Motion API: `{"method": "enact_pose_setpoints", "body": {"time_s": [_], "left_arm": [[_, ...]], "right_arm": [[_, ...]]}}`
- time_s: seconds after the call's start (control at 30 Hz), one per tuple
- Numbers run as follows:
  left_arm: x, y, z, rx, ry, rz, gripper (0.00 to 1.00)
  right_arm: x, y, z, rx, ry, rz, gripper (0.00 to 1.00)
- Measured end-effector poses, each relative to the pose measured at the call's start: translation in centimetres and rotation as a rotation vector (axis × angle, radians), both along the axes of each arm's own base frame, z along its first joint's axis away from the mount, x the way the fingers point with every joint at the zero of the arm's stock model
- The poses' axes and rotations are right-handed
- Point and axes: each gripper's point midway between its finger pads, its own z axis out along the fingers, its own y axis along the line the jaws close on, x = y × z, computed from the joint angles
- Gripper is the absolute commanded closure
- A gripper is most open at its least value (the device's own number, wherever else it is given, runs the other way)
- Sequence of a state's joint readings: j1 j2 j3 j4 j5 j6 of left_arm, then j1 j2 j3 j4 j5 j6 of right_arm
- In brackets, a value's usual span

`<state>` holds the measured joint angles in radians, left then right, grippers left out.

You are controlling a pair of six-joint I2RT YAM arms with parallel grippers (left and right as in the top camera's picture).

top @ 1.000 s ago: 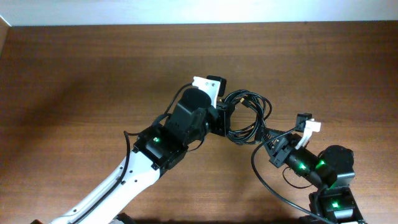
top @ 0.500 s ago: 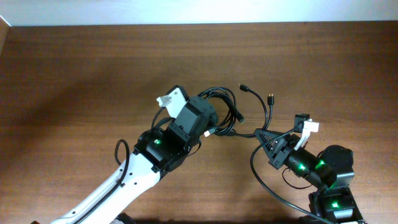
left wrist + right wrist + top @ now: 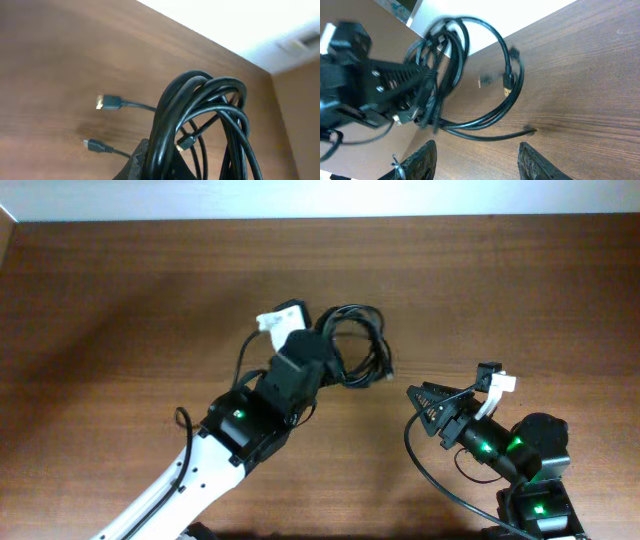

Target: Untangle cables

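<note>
The cables (image 3: 352, 309) are one looped black bundle at the middle of the wooden table. My left gripper (image 3: 335, 358) is shut on the bundle's left side and holds it lifted. In the left wrist view the cables (image 3: 200, 110) arch over the left gripper (image 3: 157, 167), and small plug ends (image 3: 107, 102) dangle to the left. My right gripper (image 3: 430, 405) stands open and empty, to the right of the bundle and apart from it. In the right wrist view its fingertips (image 3: 422, 160) spread wide on the near side of the cables (image 3: 492, 116), one cord end hanging above the wood.
The brown wooden table (image 3: 120, 300) ends at a white wall along the top edge. The left arm's black and white body (image 3: 240, 430) crosses the lower middle. A thicker black wire (image 3: 430, 475) loops beside the right arm.
My right gripper has opened and let go of the cable it held. The left gripper has pulled the bundle left and farther from the right gripper.
</note>
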<state>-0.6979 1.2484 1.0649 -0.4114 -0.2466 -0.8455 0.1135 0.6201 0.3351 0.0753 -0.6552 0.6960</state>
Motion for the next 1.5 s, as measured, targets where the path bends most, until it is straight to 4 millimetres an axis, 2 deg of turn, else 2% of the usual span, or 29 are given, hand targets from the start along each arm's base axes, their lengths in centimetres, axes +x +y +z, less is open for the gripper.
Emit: {"method": "enact_pose_setpoints", "body": {"time_s": [0.03, 0.13, 0.23, 0.5, 0.63, 0.77, 0.9, 1.07, 1.2, 1.37, 1.5], "left_arm": [[-0.1, -1.1, 0.7, 0.030, -0.048, -0.100, 1.00], [-1.4, -3.3, 0.8, 0.148, -0.122, -0.359, 1.00], [-1.9, -4.0, 0.8, 0.260, -0.198, -0.501, 1.00], [-2.2, -4.3, 0.8, 0.515, -0.363, -0.704, 1.00], [-2.5, -4.6, 0.8, 0.576, -0.416, -0.778, 1.00], [-3.8, -5.9, 0.9, 0.558, -0.465, -0.897, 1.00], [-4.6, -6.5, 0.9, 0.524, -0.472, -0.949, 1.00], [-6.1, -6.5, -0.4, 0.490, -0.409, -1.022, 1.00], [-7.8, -7.5, 0.3, 0.405, -0.429, -1.105, 1.00], [-10.3, -6.9, 2.5, 0.344, -0.469, -1.152, 1.00], [-11.7, -6.6, 2.1, 0.317, -0.429, -1.193, 1.00]], "right_arm": [[0.0, 0.0, 0.0, 0.001, 0.000, 0.000, 0.48], [0.0, 0.0, 0.1, 0.001, -0.002, 0.000, 0.48], [-0.1, 0.3, 0.8, 0.008, -0.038, 0.021, 0.40], [-0.2, 0.4, 0.8, 0.009, -0.038, 0.027, 0.40], [-0.2, 0.4, 0.8, 0.009, -0.038, 0.027, 0.40], [-0.2, 0.3, 0.7, -0.026, -0.067, 0.034, 0.41], [0.0, -0.3, -0.8, -0.049, -0.001, -0.007, 0.41], [0.3, -0.8, -1.4, -0.067, 0.017, -0.043, 0.41], [0.6, -1.5, -2.2, -0.087, 0.047, -0.089, 0.41], [0.9, -2.0, -2.7, -0.101, 0.062, -0.125, 0.41], [1.0, -2.2, -2.7, -0.105, 0.063, -0.141, 0.41]]}}
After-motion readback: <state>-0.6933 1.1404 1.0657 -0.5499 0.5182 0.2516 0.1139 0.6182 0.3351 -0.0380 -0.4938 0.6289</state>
